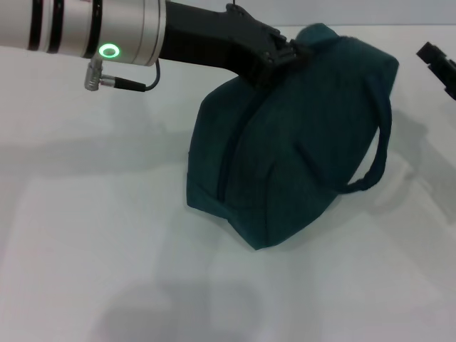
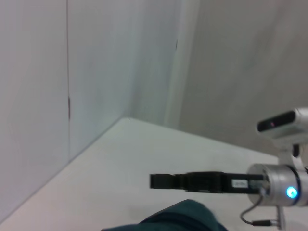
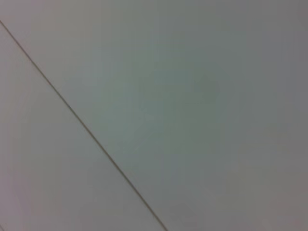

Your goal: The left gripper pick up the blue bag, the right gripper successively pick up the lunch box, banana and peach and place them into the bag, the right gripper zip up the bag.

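Observation:
The blue bag [image 1: 299,142] stands tilted on the white table [image 1: 85,228], its top seam closed and one loop handle hanging on its right side. My left gripper [image 1: 288,54] reaches in from the upper left and is shut on the bag's top edge. Only a strip of the bag [image 2: 183,219] shows in the left wrist view. My right gripper [image 1: 436,58] sits at the far right edge, apart from the bag; the left wrist view shows this right gripper [image 2: 157,181] side-on beyond the bag. The lunch box, banana and peach are out of view.
White tabletop surrounds the bag on its left and front. A wall and the table's far edge [image 2: 144,122] show in the left wrist view. The right wrist view shows only a plain grey surface crossed by a thin line [image 3: 82,125].

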Motion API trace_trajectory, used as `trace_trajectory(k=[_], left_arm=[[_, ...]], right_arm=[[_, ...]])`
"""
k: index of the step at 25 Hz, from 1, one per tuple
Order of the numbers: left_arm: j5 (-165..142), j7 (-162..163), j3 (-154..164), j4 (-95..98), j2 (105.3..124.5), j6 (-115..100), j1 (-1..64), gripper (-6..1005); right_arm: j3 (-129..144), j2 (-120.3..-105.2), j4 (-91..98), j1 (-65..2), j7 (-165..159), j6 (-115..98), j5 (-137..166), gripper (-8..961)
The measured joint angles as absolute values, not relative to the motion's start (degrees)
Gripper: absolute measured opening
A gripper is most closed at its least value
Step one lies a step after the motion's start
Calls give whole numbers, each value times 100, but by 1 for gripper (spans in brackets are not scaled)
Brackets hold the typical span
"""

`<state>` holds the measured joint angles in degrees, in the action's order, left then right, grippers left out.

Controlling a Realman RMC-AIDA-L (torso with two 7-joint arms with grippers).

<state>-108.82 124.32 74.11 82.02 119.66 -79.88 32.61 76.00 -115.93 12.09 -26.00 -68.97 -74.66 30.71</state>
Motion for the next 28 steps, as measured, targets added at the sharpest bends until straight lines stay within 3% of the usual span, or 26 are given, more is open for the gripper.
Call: trace_trajectory(k=[10,17,24,28], left_arm=[[-10440,12305,7096,7760,11971,-7673,3148,76],[-8645,10509,6747,7386,11952,-7815,2390,313],[-7372,7947,6414,6574,11945,-8620,1136,547],[-7433,7344,6091,5783,11918,-8897,869,718]], right_arm=[[7603,-11549,1241,-2269,-6578,-7780,3041,475],[7355,-11426,1278,-2160,-6087,-8488,3079,680],[7353,-10900,1805,-1962,-5719,-9880,4245,847],[7323,-10886,2507,-1701,-5511,-10261,5482,862]])
